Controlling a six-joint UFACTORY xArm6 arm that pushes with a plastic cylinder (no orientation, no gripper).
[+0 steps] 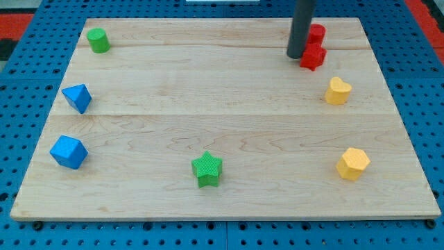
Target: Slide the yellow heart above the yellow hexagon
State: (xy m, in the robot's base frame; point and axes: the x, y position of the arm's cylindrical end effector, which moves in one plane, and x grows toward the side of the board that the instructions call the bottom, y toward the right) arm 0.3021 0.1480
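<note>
Yellow heart [338, 91] near the board's [208, 118] right edge, in its upper half, lying flat. Yellow hexagon [353, 164] near the bottom-right corner, straight below the heart and well apart from it. Tip [297, 56] near the top edge, right of centre, just left of two red blocks [314, 47] — touching them or not, cannot tell. No jaws on the rod, nothing held. Heart below and right of the tip, apart from it. Green star [207, 169] near the bottom edge, about mid-board. Green cylinder [98, 40] in the top-left corner. Two blue blocks along the left edge — blue pyramid [77, 98] above, blue block [69, 152] below, shape unclear.
</note>
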